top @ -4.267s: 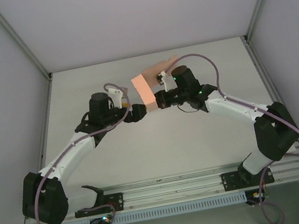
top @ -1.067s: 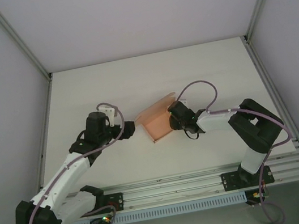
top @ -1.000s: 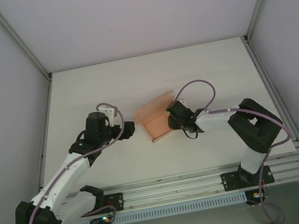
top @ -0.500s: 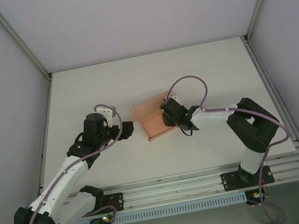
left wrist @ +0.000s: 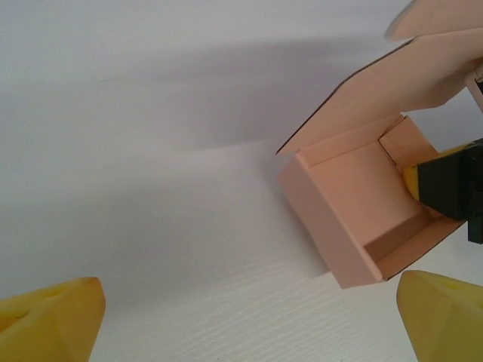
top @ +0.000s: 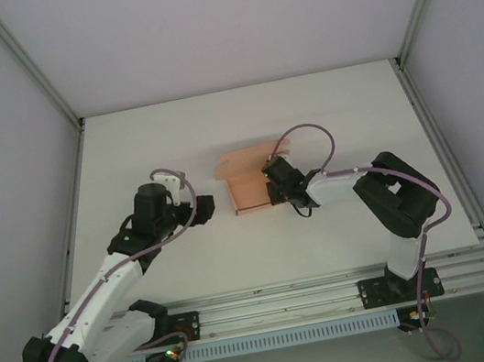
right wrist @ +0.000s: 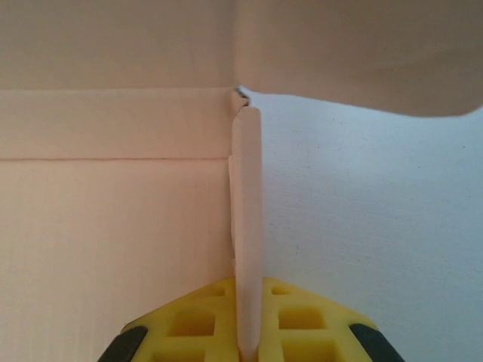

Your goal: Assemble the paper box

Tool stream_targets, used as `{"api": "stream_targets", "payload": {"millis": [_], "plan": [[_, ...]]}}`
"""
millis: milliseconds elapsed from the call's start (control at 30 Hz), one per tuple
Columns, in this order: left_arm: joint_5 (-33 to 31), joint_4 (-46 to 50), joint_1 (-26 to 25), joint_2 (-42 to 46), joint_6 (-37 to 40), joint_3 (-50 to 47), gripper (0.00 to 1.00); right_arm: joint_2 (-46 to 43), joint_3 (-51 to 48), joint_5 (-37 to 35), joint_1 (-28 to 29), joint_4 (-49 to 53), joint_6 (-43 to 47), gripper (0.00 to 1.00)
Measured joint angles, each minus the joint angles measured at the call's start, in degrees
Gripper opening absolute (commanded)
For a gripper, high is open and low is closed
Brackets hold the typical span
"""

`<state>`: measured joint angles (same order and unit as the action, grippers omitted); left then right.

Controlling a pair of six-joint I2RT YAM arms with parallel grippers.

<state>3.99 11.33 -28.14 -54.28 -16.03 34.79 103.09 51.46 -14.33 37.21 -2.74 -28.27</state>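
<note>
Salmon-pink thin-card paper box (top: 246,196), shallow, rectangular, pinched by right hand (right wrist: 246,335).

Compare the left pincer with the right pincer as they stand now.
The left pincer stands wide open; the right pincer is shut on a side wall of the paper box. The left pincer holds nothing and sits apart from the box; the right pincer grips it. Both have yellow fingers and face the box.

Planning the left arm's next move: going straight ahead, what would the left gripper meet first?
Most likely the paper box, at its near side wall; the left gripper stands open, short of it.
</note>
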Motion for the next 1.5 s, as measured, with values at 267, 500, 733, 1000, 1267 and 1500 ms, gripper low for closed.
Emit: {"api": "stream_targets", "payload": {"millis": [267, 500, 733, 1000, 1267, 1500], "plan": [[0.68, 0.0, 5.86, 2.47, -3.26, -2.05, 1.0, -10.62, -2.89, 12.28, -2.38, -4.46, -3.63, 0.0], [13.77, -10.25, 6.03, 1.79, -4.59, -4.7, 1.0, -19.39, -0.02, 31.8, -4.74, -13.03, -13.29, 0.0], [23.02, -20.15, 1.73, 0.33, -4.98, -2.34, 1.0, -16.0, 0.55, 50.14, -4.68, -24.44, -26.97, 0.0], [24.35, -22.1, 1.16, -1.29, -4.96, 2.73, 1.0, -14.78, 1.77, 56.41, -3.52, -25.46, -30.08, 0.0], [25.11, -20.63, 0.85, -3.96, -4.02, 5.4, 1.0, -13.99, 7.78, 54.99, -2.99, -13.64, -21.35, 0.0], [23.63, -17.42, 0.79, -4.17, -2.49, 6.03, 1.0, -15.15, 12.76, 45.59, -1.22, 0.85, -10.43, 0.0]]}}
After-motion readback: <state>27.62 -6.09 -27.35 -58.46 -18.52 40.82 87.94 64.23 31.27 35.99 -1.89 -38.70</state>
